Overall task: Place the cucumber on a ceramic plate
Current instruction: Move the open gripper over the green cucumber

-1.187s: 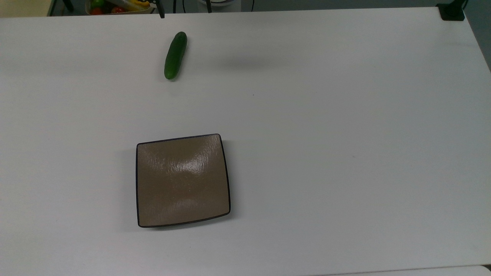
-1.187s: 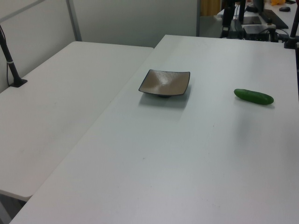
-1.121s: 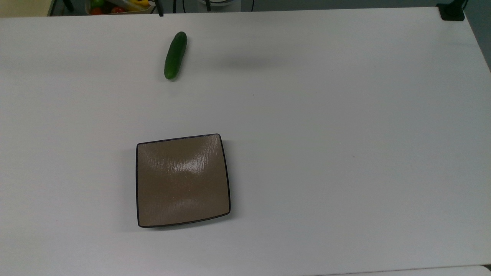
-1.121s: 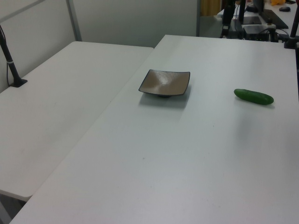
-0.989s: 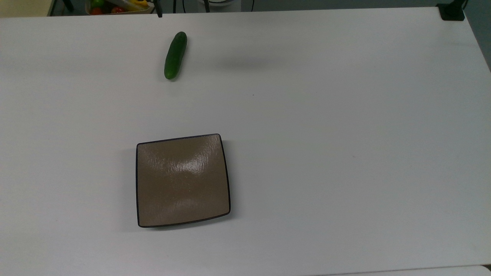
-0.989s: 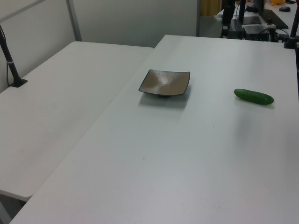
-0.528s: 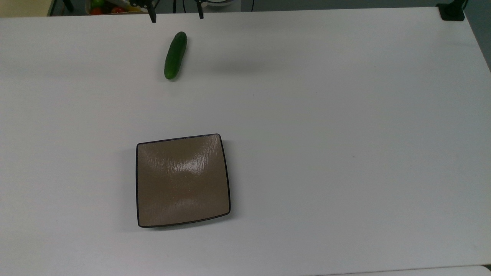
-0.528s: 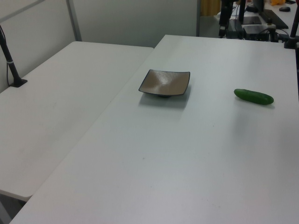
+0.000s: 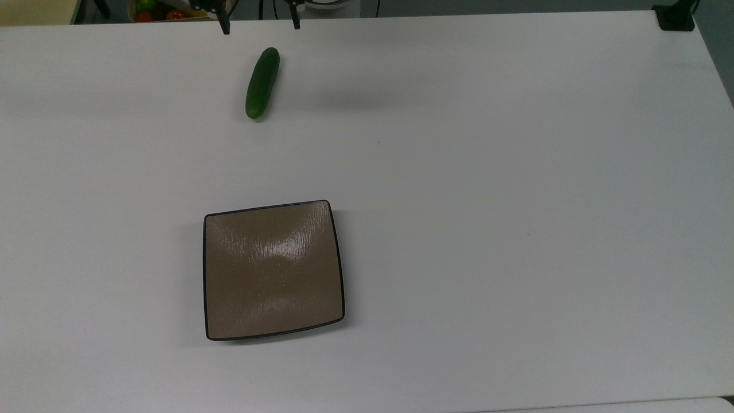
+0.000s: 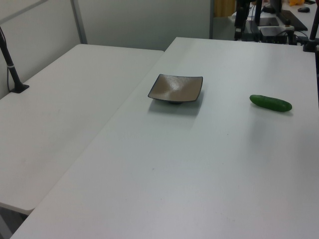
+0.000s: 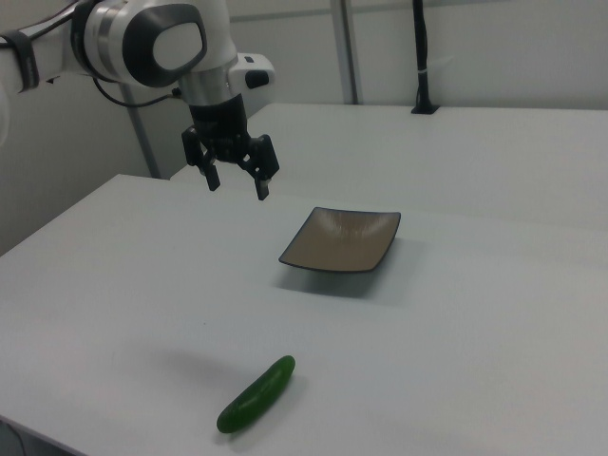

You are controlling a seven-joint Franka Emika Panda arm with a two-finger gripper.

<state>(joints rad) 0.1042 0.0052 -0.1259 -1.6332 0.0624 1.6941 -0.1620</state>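
A small dark-green cucumber [image 9: 262, 83] [image 10: 270, 103] [image 11: 256, 394] lies on the white table [image 9: 516, 172], well apart from the square brown ceramic plate [image 9: 273, 269] [image 10: 176, 88] [image 11: 342, 239], which has nothing on it. My gripper [image 9: 260, 26] [image 11: 237, 187] hangs open and empty high above the table. In the top view its two fingertips [image 9: 225, 28] poke in at the top edge, just beyond the cucumber's far end. In the right view it hovers to the left of the plate.
A bin of coloured vegetables [image 9: 172, 8] sits beyond the table's far edge in the top view. A black clamp [image 9: 675, 17] holds the far right corner. A second white table [image 10: 65, 99] with a black post [image 10: 10, 64] adjoins on the left view's left.
In the top view the gripper's fingertips have come further into the picture and shifted left, closer to the cucumber's far end. Cucumber and plate have not moved.
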